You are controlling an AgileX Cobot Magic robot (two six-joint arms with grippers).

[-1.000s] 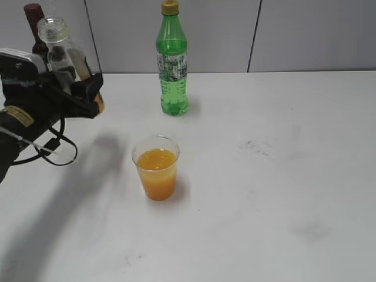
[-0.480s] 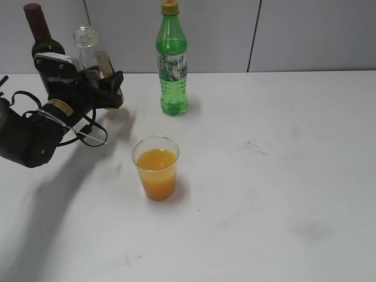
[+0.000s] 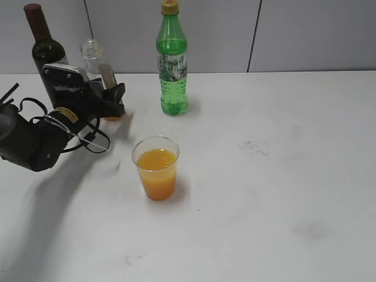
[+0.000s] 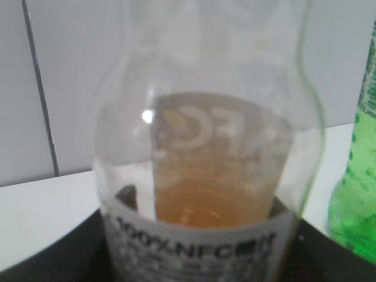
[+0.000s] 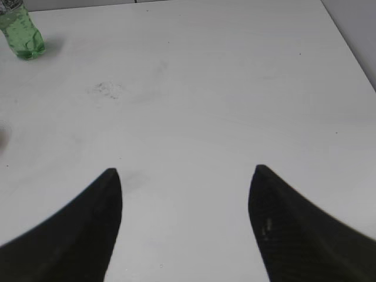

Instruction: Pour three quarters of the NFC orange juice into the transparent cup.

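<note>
The NFC orange juice bottle stands upright at the back left, capless, with only a little juice left at its bottom. My left gripper is shut on its lower body. In the left wrist view the NFC orange juice bottle fills the frame, label reading "100% NFC", with the jaws dark on both sides. The transparent cup stands in the middle front of the table, more than half full of orange juice. My right gripper is open and empty over bare table; it does not show in the exterior view.
A tall green bottle with a yellow cap stands at the back centre; it also shows in the right wrist view. A dark wine bottle stands behind the left arm. The white table has faint smudges on the right.
My left gripper has carried the juice bottle down and to the right, from raised at the far left to upright and low at the table beside the wine bottle. The cup has not moved.
</note>
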